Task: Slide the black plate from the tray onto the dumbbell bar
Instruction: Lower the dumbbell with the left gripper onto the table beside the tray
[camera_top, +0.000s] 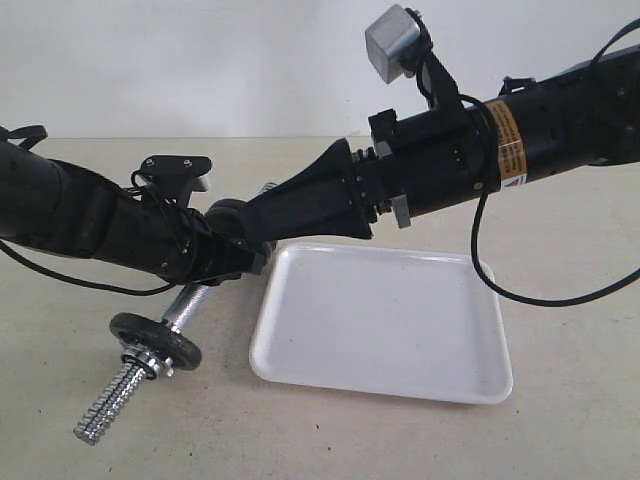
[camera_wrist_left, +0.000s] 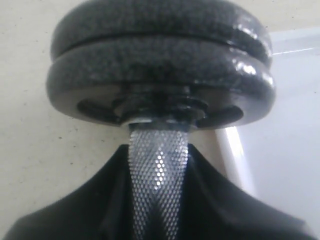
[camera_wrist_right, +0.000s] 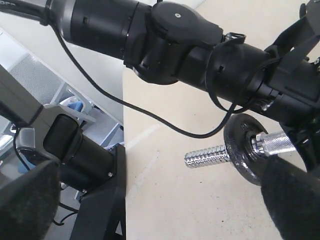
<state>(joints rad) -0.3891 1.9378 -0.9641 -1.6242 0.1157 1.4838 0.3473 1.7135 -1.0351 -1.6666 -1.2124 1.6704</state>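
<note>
My left gripper (camera_top: 245, 262) is shut on the knurled middle of the dumbbell bar (camera_top: 185, 305) and holds it tilted just left of the tray (camera_top: 380, 320). In the left wrist view the fingers (camera_wrist_left: 225, 200) clamp the bar (camera_wrist_left: 157, 145) just below two stacked black discs. The outer one is the black plate (camera_wrist_left: 150, 22), seated on the bar. The tray holds nothing. My right gripper (camera_top: 235, 220) hangs high above the bar's upper end. It stands open (camera_wrist_right: 160, 200) with nothing between its fingers.
The bar's lower end carries another black disc (camera_top: 155, 340), a chrome collar nut (camera_top: 150, 363) and a bare threaded tip (camera_wrist_right: 205, 155) over the beige table. The table's edge (camera_wrist_right: 124, 165) and a black stand (camera_wrist_right: 75, 160) lie beyond the left arm.
</note>
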